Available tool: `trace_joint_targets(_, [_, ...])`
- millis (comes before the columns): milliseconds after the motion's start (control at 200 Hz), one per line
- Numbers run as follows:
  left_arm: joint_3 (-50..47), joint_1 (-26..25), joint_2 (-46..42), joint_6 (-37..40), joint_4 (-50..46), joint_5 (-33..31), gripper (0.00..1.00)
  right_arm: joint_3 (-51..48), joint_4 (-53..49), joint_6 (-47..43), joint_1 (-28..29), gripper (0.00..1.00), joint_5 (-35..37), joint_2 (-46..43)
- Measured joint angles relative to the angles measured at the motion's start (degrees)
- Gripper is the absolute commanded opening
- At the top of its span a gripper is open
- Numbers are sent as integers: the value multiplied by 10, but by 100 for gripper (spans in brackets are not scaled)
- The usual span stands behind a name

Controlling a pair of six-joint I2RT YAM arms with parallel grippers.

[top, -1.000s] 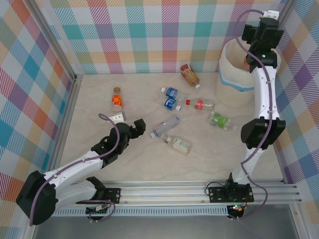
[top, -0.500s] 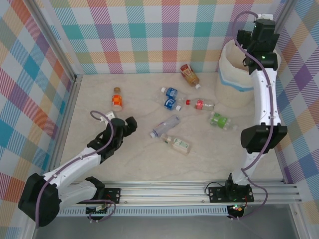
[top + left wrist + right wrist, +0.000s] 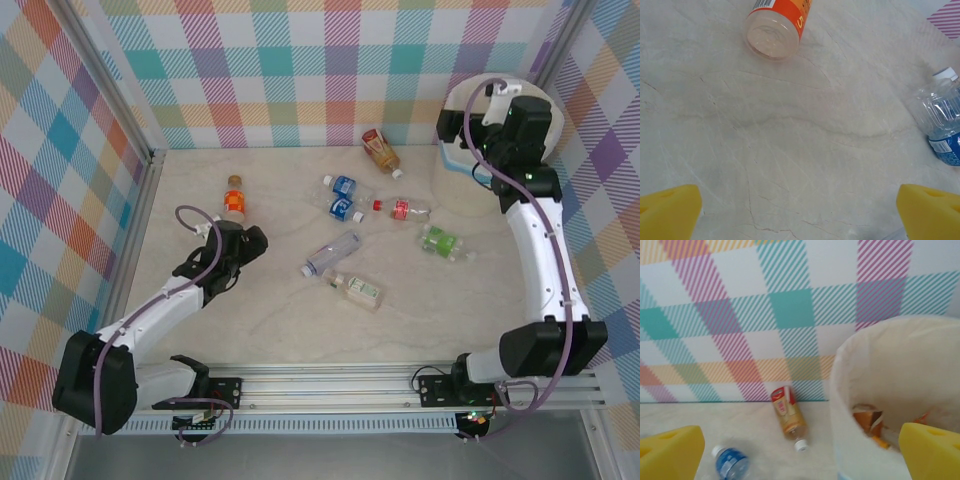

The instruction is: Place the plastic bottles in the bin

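Well, the bin (image 3: 890,355) sits far right, the right gripper (image 3: 800,455) gaping empty at its rim. The left gripper (image 3: 800,210), also open, faces the orange-labelled bottle (image 3: 777,25) lying ahead; best to straddle its body squarely before closing.

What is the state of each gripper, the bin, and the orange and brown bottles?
Left gripper: open, empty.
Right gripper: open, empty.
Bin: upright, some items inside.
Orange-label bottle: lying on the table, outside the bin.
Brown bottle: lying on the table, capped.
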Motion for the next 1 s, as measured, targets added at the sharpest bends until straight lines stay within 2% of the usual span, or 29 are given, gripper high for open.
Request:
trace_joint_targets(105, [11,7,15,0,-1,7,100,-75,26,12,11,100,-36,-39])
trace_joint_targets(305, [37,15,55,5,-5,18,100,-157,45,14,52,100,-79,-78])
trace_joint_targets(515, [73,33,97,33,-16,37,100,-257,89,33,102,100,-103,-112])
trace_joint_targets(665, [93,50,123,54,-16,42,100,-293,105,56,122,100,-113,-110])
trace_joint_targets(870, [112,64,172,90,-20,52,100,-294,118,78,130,100,-119,-85])
trace_joint_targets(1000, [155,81,219,119,-33,67,100,-294,124,87,134,100,-119,-73])
